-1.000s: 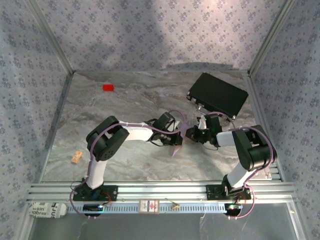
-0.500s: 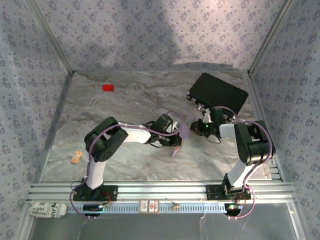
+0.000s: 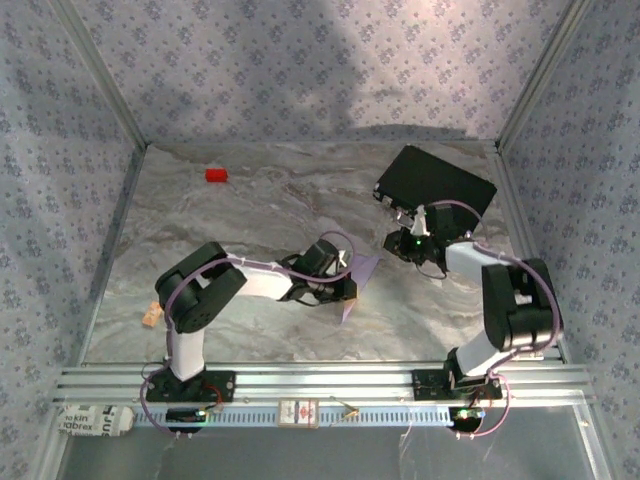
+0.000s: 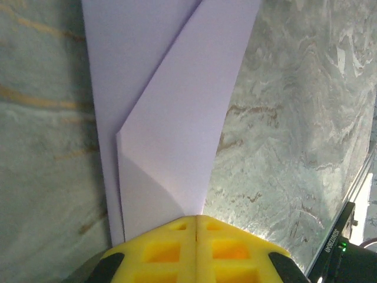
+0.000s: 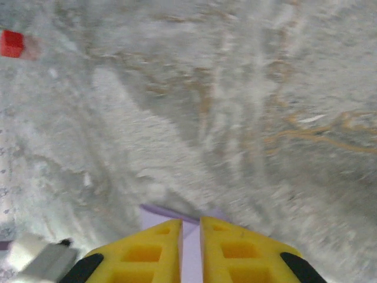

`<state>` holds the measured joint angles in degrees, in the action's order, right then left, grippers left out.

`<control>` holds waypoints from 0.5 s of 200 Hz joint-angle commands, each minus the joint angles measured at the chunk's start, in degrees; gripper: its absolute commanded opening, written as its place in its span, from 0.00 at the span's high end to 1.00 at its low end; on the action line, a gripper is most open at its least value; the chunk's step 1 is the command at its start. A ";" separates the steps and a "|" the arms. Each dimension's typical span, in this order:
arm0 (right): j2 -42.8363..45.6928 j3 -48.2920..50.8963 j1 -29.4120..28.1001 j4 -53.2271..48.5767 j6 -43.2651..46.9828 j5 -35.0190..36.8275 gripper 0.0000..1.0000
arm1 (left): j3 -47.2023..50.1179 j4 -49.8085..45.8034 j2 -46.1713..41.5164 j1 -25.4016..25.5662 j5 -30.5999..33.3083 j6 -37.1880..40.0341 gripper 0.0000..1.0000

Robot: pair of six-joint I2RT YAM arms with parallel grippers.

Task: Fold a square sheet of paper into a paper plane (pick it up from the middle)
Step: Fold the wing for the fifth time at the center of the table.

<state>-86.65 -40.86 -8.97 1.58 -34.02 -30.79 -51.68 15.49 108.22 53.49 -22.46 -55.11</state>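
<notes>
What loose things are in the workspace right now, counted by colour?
Red: 1, small block
Black: 1, rectangular case
Lilac: 1, folded paper sheet
Tan: 1, small chunk by the table's left edge
Total: 4

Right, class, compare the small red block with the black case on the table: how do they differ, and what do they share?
The block is bright red, the case black. The block is tiny, the case many times larger. The block lies far left, the case far right, turned askew. Both rest flat on the marbled table, towards its far edge.
</notes>
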 commanded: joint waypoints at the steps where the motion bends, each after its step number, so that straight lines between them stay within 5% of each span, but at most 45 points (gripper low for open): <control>1: 6.44 1.65 -2.80 -6.78 -0.60 2.83 0.80 | -1.66 -4.34 -4.86 1.68 3.18 -0.42 0.88; 37: 15.86 7.32 -6.61 -9.26 -5.53 5.47 0.72 | -0.33 -10.05 -12.47 -0.15 4.67 3.44 0.77; 100: 22.73 14.58 -11.23 -8.03 -11.99 4.19 0.60 | 1.70 -12.38 -10.93 -7.40 -5.88 6.47 0.69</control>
<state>-64.05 -27.31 -18.76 -5.80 -42.44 -25.89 -50.76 5.48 94.80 47.29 -22.79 -50.37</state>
